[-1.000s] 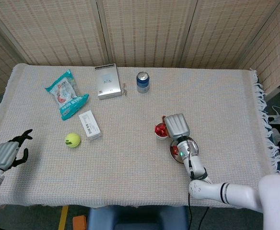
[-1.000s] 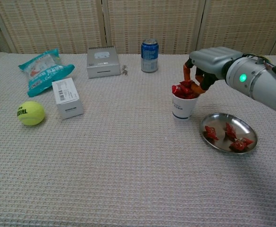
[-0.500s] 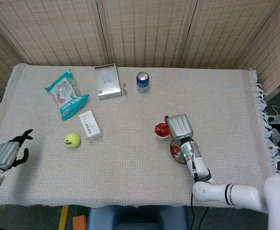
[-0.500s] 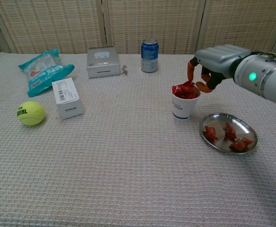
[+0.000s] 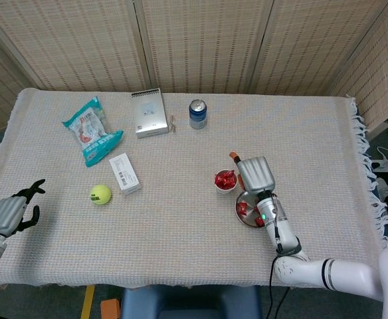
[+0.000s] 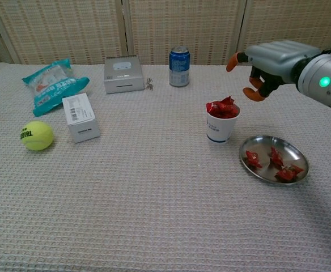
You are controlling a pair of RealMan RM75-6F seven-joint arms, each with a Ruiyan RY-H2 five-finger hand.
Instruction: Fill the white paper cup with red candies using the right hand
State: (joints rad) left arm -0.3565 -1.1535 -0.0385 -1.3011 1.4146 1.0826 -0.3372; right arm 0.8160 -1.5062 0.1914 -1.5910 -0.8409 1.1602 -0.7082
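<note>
A white paper cup (image 6: 221,125) (image 5: 224,181) stands right of the table's middle, heaped with red candies (image 6: 223,108). Just right of it lies a round metal dish (image 6: 274,160) (image 5: 242,212) holding several more red candies (image 6: 276,157). My right hand (image 6: 266,60) (image 5: 254,173) hovers above and to the right of the cup, fingers apart, with nothing in it. My left hand (image 5: 11,210) hovers at the table's near left edge, fingers spread and empty; only the head view shows it.
A blue drink can (image 6: 179,66) and a grey box (image 6: 123,73) stand at the back. A teal snack bag (image 6: 54,79), a small white box (image 6: 80,117) and a yellow tennis ball (image 6: 37,135) lie on the left.
My right hand has lifted off the cup's candies and drawn up and to the right, its fingers spreading. The left hand has stayed still.
</note>
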